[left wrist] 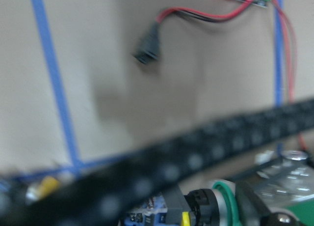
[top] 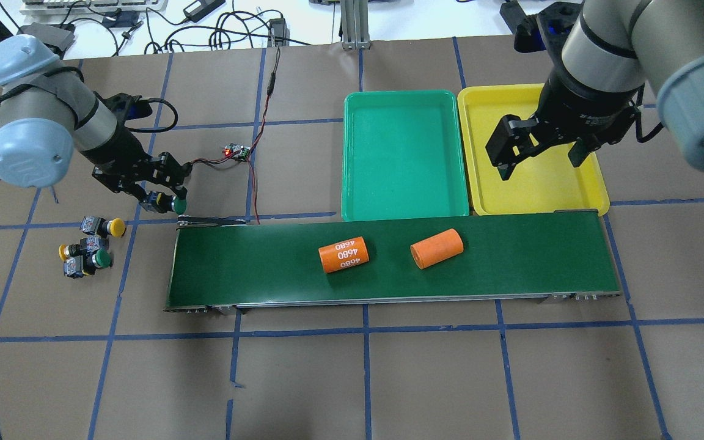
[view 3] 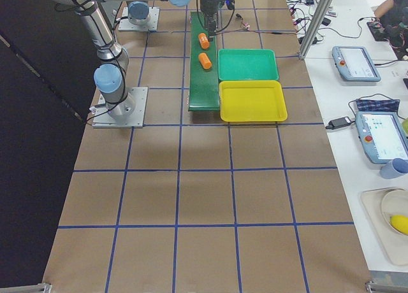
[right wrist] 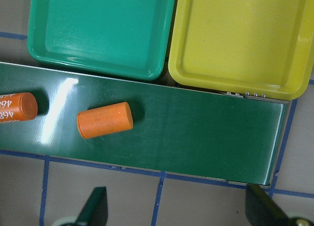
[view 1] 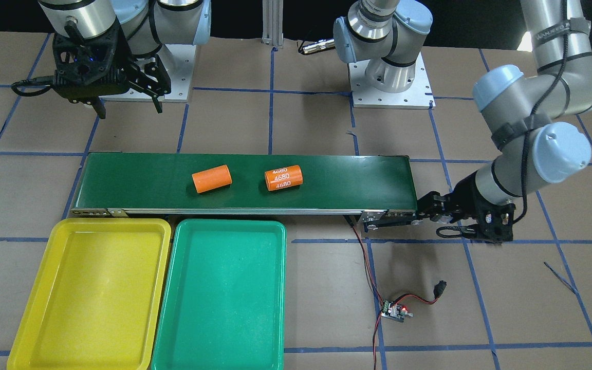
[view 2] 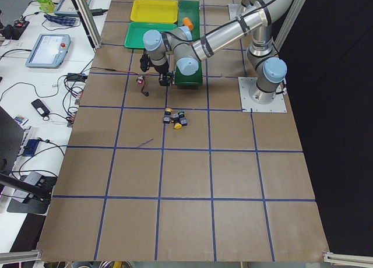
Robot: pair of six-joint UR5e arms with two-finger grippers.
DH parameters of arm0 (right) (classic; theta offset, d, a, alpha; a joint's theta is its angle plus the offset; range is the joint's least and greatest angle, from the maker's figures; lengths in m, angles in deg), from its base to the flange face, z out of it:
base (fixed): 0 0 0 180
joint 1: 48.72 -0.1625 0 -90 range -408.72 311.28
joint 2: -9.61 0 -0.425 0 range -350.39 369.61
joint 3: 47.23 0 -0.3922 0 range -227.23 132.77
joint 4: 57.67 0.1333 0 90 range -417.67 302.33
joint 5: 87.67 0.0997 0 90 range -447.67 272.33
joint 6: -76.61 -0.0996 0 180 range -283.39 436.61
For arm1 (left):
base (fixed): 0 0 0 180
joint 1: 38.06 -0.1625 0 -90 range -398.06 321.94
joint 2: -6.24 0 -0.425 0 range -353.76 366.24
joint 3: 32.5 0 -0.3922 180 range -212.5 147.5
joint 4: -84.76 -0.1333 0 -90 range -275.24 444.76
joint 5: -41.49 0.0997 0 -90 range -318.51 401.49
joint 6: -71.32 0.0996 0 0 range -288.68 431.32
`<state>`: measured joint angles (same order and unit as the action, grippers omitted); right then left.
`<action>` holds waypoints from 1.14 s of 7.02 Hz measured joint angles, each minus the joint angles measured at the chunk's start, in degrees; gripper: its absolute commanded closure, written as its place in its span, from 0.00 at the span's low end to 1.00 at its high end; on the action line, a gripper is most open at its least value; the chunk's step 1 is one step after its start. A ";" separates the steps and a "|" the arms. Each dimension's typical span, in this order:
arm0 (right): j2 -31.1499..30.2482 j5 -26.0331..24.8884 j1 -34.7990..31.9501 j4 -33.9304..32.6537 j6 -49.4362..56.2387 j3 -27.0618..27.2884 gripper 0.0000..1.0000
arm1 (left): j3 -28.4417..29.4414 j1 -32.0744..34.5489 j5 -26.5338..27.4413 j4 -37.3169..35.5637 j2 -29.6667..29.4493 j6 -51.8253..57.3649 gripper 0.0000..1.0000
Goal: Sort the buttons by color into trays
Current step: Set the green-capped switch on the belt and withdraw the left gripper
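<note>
The left gripper (top: 168,192) is down low at one end of the dark-green conveyor belt (top: 266,269), just off its corner on the side away from the robot. Its jaws are clenched on a green-capped button (top: 176,205). The wrist view is blurred, but it shows that green cap and black body caught between them.

The other three buttons lie huddled together on the brown surface (top: 327,379), a little way off the same end of the belt. One is a yellow-capped button (top: 117,227), and just beside it are a second yellow button (top: 65,250) and a loose green button (top: 102,259). All three are on their sides.

The right gripper (top: 538,165) hangs high up near the belt's other end, jaws released and spread wide with only air between them. I cannot tell from here exactly what lies beneath it.

The yellow tray (top: 541,192) and the green tray (top: 404,153) sit side by side, long edges together. Their short ends are right up against the belt's edge away from the robot, with the yellow one nearer the belt's end.

Two orange cylinders lie on their sides on the belt, well apart from each other. One is marked 4680 (top: 344,254) and the other is plain (top: 437,248).

A small circuit board (top: 237,151) with a red light lies on the surface near the left gripper, trailing red and black wires.
</note>
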<state>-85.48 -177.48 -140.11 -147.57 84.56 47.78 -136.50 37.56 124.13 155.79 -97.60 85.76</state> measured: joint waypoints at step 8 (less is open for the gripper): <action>0.81 0.59 0.27 2.35 -8.86 -2.76 0.00 | -10.20 9.86 0.75 -10.26 8.18 -15.41 0.00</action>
<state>-84.66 -176.90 -139.84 -145.22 75.71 45.02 -146.70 47.42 124.88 145.53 -89.42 70.36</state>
